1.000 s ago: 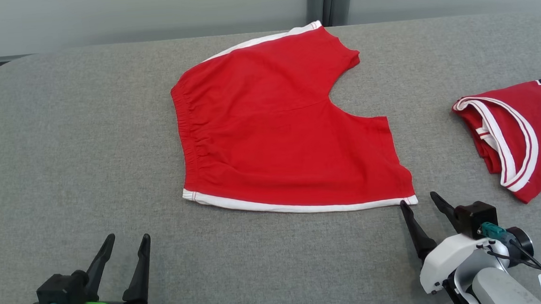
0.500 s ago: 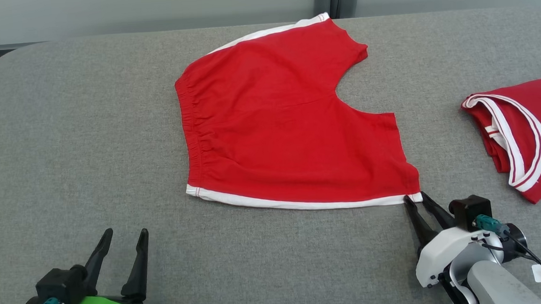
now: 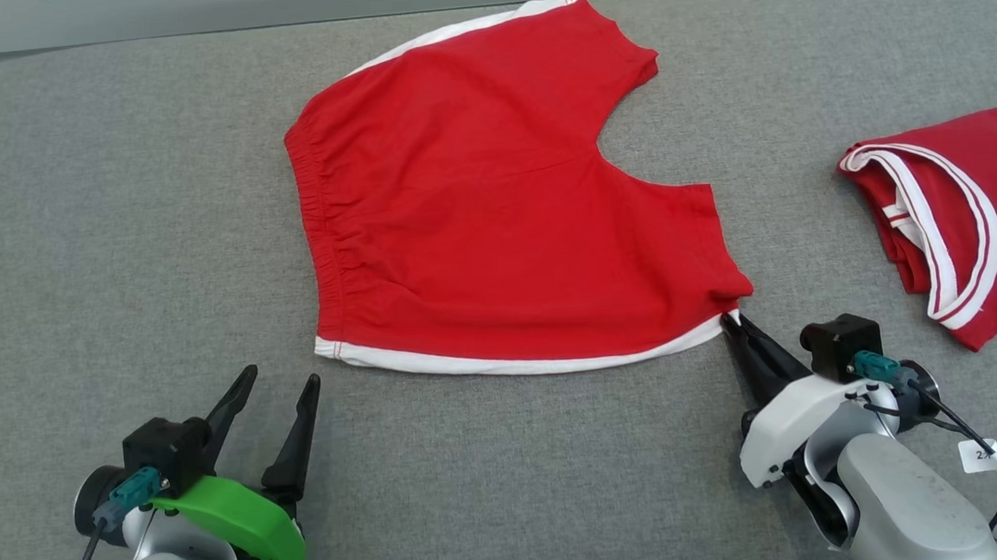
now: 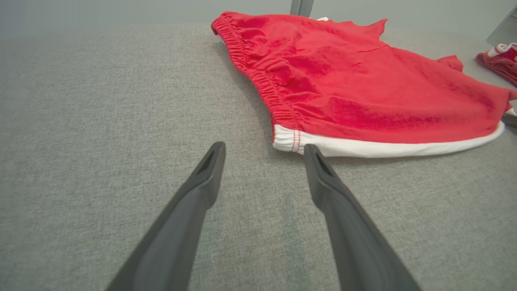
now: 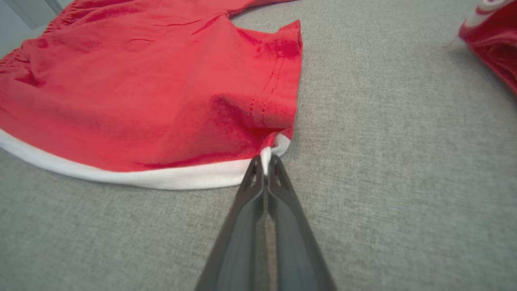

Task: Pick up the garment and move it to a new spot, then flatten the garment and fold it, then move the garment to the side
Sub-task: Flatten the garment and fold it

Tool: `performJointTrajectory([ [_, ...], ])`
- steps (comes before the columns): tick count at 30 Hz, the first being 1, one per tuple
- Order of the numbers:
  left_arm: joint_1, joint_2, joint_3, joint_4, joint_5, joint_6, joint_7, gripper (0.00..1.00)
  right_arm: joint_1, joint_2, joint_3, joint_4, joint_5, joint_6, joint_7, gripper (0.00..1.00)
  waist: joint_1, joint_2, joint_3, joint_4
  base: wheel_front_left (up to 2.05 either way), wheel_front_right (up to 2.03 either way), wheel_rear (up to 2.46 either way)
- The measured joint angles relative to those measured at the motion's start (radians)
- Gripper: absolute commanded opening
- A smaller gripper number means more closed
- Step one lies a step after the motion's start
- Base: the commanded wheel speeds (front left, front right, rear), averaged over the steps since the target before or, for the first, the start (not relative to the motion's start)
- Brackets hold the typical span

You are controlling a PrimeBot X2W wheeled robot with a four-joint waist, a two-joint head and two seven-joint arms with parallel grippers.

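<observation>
**A:** Entry one, nearest right: right gripper (image 3: pixel 730 322). Condition?

**B:** Fingers pressed together. They hold a small pinch of white trim at the near right corner of the red shorts (image 3: pixel 494 211).

**A:** Hazard?

**B:** Slip, in my judgement. The hold is thin and sits at the very tips. A sharp lift or a drag over the grey table (image 3: pixel 70 211) could pull the trim free. Raised by this corner alone, the rest would likely hang and bunch.

**A:** Entry two, nearest left: left gripper (image 3: pixel 281 377).

**B:** Fingers spread wide, holding nothing. The shorts' near left corner, where trim meets waistband, lies just ahead of the tips and apart from them. Hazard: closing from here would probably catch only table cloth.

**A:** Entry three: the shorts' position.

**B:** They lie spread on the middle of the table beyond both grippers. The waistband is to the left, the leg openings to the right. The white trim of the near edge runs from one gripper toward the other.

**A:** Entry four, farthest?

**B:** A red jersey (image 3: pixel 962 217) at the right, well apart from the shorts. A carry swept that way might snag it.
</observation>
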Motion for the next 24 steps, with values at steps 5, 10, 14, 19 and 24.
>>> performJointTrajectory([
  [5,-0.037,-0.02,-0.014,0.062,-0.015,-0.009,0.008,1.0,-0.021,0.012,0.004,0.003,-0.008,0.012,-0.001,0.0,0.0,0.0,0.019,-0.03,0.0,0.0,0.0],
  [10,-0.083,-0.044,-0.027,0.102,-0.034,-0.009,0.008,0.96,-0.028,0.015,-0.005,0.003,-0.008,0.015,-0.001,0.0,0.0,0.0,0.033,-0.041,0.0,0.0,0.0],
  [14,-0.099,-0.047,-0.03,0.133,-0.04,-0.012,0.008,0.87,-0.03,0.015,-0.006,0.003,-0.009,0.019,-0.003,0.0,0.0,0.0,0.036,-0.043,0.0,0.0,0.0],
  [19,-0.117,-0.051,-0.035,0.169,-0.05,-0.017,0.007,0.47,-0.034,0.015,-0.009,0.005,-0.011,0.023,-0.003,0.0,-0.0001,0.0,0.039,-0.044,0.0,0.0,0.0],
  [24,-0.141,-0.061,-0.046,0.198,-0.058,-0.018,0.001,0.46,-0.042,0.015,-0.017,0.011,-0.02,0.027,-0.002,0.0,-0.0001,0.0,0.04,-0.045,0.0,0.0,0.0],
])
